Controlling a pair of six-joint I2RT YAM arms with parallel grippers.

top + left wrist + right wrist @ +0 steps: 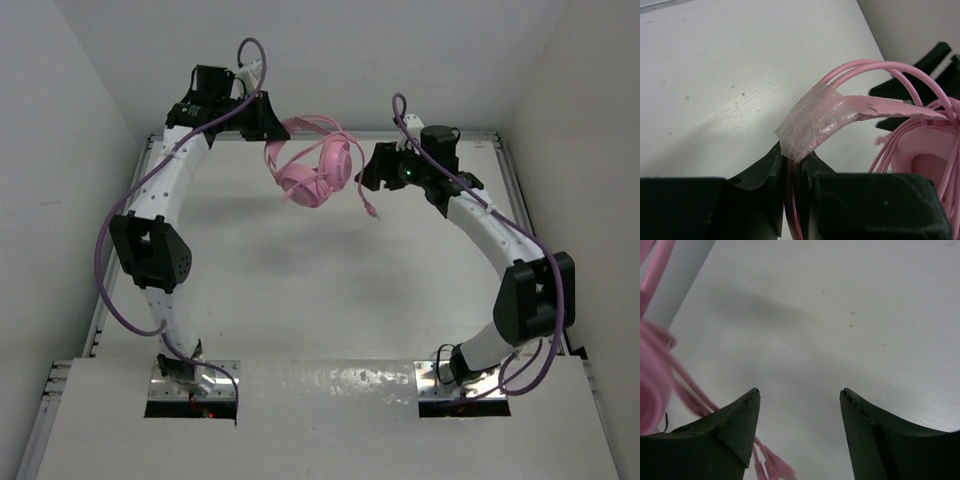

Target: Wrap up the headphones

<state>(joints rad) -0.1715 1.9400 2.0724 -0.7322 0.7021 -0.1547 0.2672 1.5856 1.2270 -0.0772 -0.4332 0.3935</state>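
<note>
Two arms (160,250) reach over the worktop (300,300); the left jaws pinch the pink headphones' (318,172) taped headband (812,122). Beside the cord (687,382), the right jaws stand spread.

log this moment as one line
left gripper: shut on headband of pink headphones, held above table | right gripper: open, empty, beside headphones | cord: looped at cups, plug hanging free
</note>
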